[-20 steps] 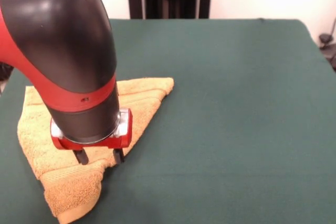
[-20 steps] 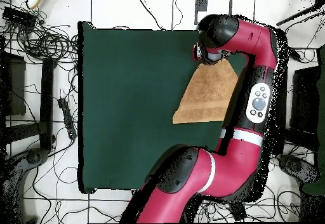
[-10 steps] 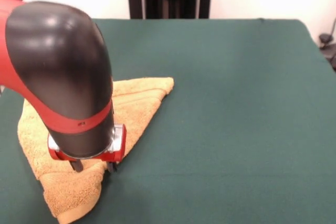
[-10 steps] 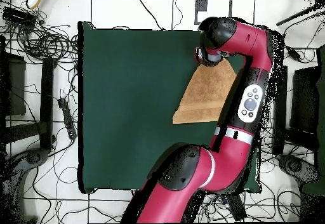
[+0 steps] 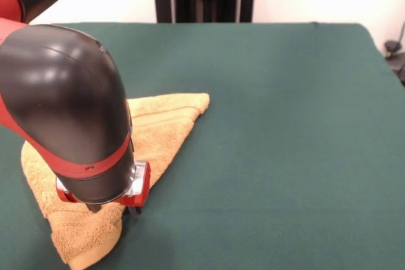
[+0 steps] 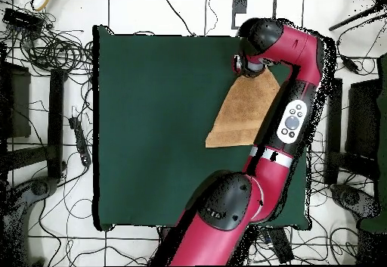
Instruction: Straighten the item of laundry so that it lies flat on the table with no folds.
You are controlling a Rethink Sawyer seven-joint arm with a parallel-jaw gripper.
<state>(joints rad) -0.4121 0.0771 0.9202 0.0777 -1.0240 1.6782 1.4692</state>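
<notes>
towel: your small golden-orange terry-cloth towel (image 5: 161, 128) isn't flat yet. It's doubled over into a rough triangle, so at least one fold is left to open. It sits near one side edge of the big dark green felt-covered surface (image 5: 285, 131); most of the cloth-covered top is bare.

pincer: the red and black arm's pincer (image 5: 112, 208) is right down at the towel's edge. In the front view only the dark tips poke out under the wrist, one at the towel, the other over bare green beside its edge. It's open, not clenched on the cloth, though the wrist hides most of it.

where it is: at the narrow end of the triangle nearest the front camera, just beside the slanted folded edge.

key relation: the towel's long axis runs from that narrow end up to the pointed corner (image 5: 204, 99) farther back. Nearly all of the towel lies behind the pincer and to the side, under the arm.

my guess for the move: once you've got the top layer, you'd want to carry it away from the towel's bulk, out over bare green, not along the long axis.

risk: grab both layers and the whole thing just slides.
</notes>
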